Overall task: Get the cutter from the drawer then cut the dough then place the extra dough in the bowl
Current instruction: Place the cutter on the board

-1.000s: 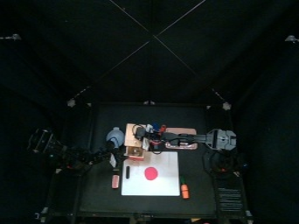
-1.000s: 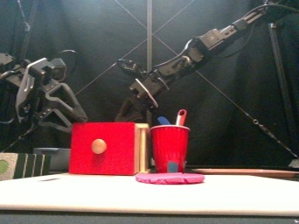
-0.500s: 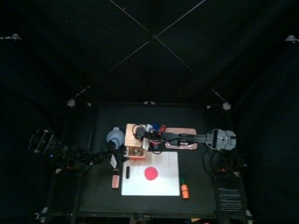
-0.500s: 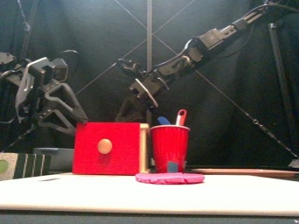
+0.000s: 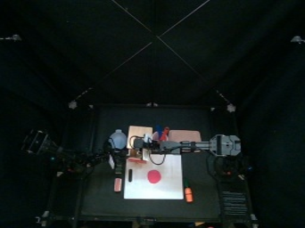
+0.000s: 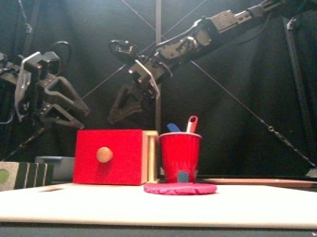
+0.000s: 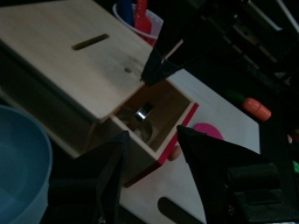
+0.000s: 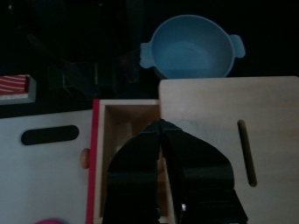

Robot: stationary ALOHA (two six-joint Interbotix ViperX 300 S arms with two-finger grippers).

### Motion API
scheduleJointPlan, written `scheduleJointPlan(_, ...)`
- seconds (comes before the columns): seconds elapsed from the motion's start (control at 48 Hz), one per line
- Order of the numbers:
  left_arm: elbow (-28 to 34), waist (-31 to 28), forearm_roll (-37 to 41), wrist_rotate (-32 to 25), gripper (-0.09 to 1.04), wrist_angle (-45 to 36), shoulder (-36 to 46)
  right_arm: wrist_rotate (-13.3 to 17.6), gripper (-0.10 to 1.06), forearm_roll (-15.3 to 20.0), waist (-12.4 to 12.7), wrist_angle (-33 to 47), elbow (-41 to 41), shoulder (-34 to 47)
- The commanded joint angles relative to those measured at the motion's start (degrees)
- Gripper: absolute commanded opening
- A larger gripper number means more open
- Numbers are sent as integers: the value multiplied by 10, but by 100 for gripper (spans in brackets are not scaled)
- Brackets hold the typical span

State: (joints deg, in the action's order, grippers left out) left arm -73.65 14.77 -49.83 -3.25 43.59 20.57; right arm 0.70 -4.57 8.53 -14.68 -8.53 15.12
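Right arm reaching over the open drawer (image 8: pixel 122 131).
Your right gripper (image 8: pixel 163 127), jaws pressed together, points into the drawer where the cutter (image 7: pixel 140 112) lies; left gripper (image 7: pixel 149 133) hangs spread apart beside the wooden box (image 7: pixel 70 61).

From above we find nearly everything dim; only the white cutting board (image 5: pixel 155 176), just in front of both grippers' fingertips, shows bright. At table height, even light falls on the red drawer front (image 6: pixel 107 157) and red cup (image 6: pixel 181 155) below the fingers. The right gripper (image 8: pixel 167 127) is a black silhouette over the shadowed drawer (image 8: pixel 122 131). Past its fingertips the bowl (image 8: pixel 193 48) is softly lit. Just past the left gripper's (image 7: pixel 149 133) fingertips the cutter (image 7: pixel 142 112) glints.
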Motion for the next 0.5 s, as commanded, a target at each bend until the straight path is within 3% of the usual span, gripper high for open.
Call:
scheduleJointPlan(0.021,14,-1,8,-11,83,14,6,4,42,9,3,-18,22,-31)
scheduleJointPlan(0.312,3,-3,42,-106,83,89,23,4,53,12,-10,-142,47,-27)
scheduleJointPlan(0.5,-4,-3,47,-161,84,92,41,5,77,-2,-33,-182,76,-16)
